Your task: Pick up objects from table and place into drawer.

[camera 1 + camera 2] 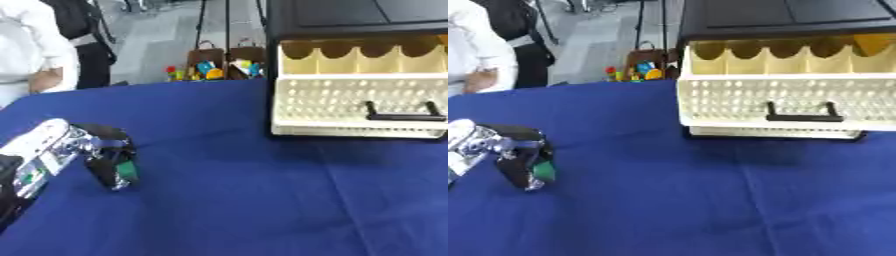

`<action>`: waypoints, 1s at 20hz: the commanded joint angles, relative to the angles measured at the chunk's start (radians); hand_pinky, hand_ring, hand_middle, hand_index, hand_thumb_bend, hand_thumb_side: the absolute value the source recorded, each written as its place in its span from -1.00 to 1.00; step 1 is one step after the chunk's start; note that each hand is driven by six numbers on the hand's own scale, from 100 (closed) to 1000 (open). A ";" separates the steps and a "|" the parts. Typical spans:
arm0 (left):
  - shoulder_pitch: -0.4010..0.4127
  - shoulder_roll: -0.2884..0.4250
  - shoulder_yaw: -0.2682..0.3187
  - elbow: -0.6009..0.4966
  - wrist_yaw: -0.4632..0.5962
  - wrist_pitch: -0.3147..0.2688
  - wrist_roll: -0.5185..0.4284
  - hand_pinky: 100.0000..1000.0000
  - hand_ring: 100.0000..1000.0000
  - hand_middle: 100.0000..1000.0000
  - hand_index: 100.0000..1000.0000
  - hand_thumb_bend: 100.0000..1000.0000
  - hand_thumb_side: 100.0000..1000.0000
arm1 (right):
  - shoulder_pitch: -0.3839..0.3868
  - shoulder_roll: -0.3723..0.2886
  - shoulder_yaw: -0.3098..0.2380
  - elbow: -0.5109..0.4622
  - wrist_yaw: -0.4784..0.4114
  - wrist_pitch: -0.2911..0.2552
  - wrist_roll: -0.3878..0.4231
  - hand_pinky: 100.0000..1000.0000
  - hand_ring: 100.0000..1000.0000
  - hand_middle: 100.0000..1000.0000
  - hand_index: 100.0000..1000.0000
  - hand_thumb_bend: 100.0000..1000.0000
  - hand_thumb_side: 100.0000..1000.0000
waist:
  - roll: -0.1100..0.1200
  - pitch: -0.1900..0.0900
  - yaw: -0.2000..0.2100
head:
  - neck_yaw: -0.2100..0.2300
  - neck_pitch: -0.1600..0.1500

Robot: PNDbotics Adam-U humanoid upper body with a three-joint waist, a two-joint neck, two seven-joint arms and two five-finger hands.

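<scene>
One hand in view: my left hand (109,162), holding nothing, over the near-left cloth. Idle, I reckon. Next: it stays where it is.

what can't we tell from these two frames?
- Drawer compartments: front wall hides their floors.
- Right hand: in neither view.
- Left arm: cut off by the left edge.
</scene>
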 commanded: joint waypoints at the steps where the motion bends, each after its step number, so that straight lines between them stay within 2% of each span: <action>1: -0.012 0.021 0.003 -0.019 0.001 0.004 0.001 -0.46 -0.33 -0.21 0.12 -0.80 -0.48 | -0.012 -0.019 -0.010 -0.015 0.005 -0.006 -0.008 -0.46 -0.14 -0.22 0.40 -0.91 0.41 | -0.008 -0.027 0.002 | 0.002 -0.010; 20: -0.037 0.036 0.008 -0.089 -0.010 0.033 -0.049 -0.48 -0.35 -0.25 0.08 -0.86 -0.50 | -0.008 -0.017 -0.009 -0.015 0.000 -0.007 -0.008 -0.45 -0.13 -0.21 0.40 -0.91 0.41 | -0.002 -0.056 0.016 | 0.000 0.014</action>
